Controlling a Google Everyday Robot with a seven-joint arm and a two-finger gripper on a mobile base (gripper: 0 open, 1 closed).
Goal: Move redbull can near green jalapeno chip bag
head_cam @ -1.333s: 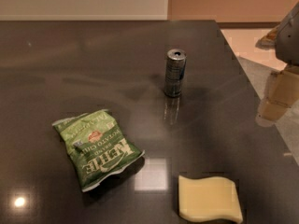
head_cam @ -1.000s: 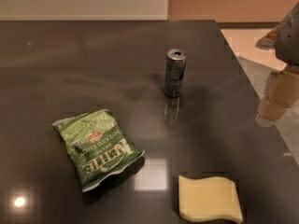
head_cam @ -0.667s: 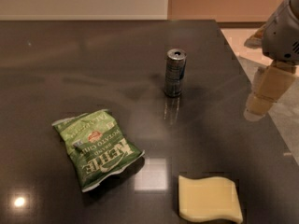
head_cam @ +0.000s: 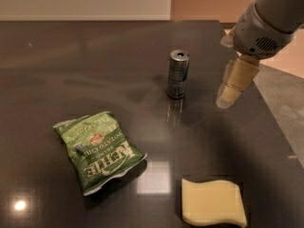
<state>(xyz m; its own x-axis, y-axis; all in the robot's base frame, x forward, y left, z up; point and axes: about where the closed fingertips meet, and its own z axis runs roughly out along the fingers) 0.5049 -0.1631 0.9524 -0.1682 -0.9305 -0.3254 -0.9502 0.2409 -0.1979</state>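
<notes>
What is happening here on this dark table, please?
A robot arm is working over the table. Its gripper hangs in the air just right of the redbull can as the picture shows it, apart from the can and holding nothing. The can stands upright and has not yet been picked up. The green jalapeno chip bag lies flat, nearer the camera and to the left. A pale yellow sponge lies at the front right.
</notes>
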